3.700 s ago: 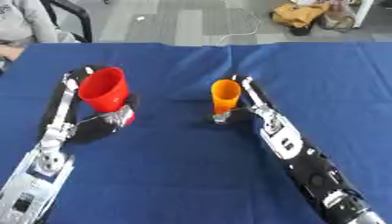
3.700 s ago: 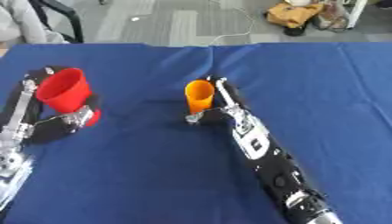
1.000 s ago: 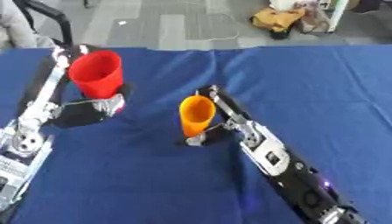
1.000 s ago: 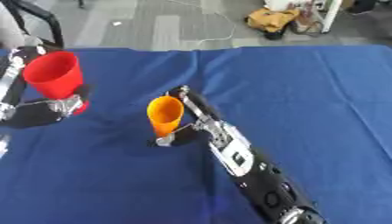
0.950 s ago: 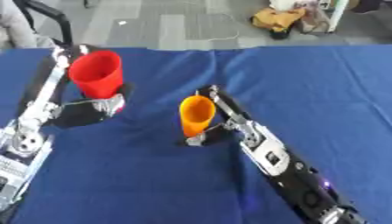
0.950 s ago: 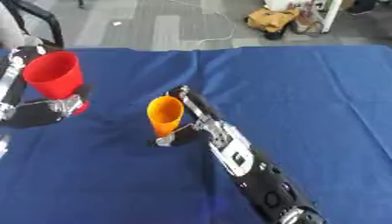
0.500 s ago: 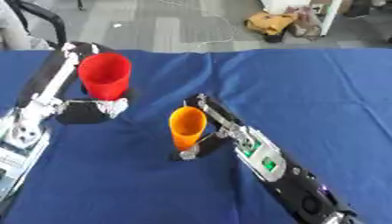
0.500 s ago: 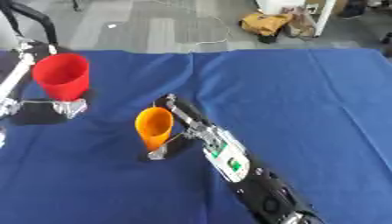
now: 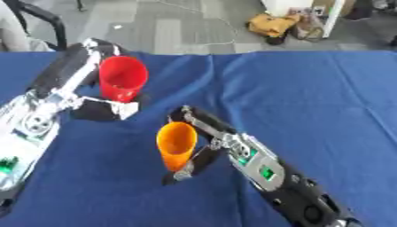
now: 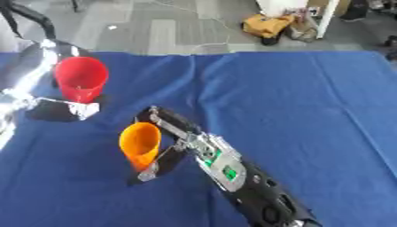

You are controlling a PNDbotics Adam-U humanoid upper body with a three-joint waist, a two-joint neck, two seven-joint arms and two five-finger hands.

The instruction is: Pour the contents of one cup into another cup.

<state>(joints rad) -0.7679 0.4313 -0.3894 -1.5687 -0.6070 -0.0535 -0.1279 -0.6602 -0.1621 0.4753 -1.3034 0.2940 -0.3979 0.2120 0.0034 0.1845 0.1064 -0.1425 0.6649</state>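
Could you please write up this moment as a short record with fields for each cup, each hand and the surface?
red cup: red cup, upright, mouth toward the camera, at the left of the table
orange cup: orange cup, upright, nearer the camera and to the right of the red one
left hand: left hand, fingers curled round the red cup
right hand: right hand, fingers curled round the orange cup
cups relative: apart, not touching
surface: blue cloth covering the table
contents: cannot tell
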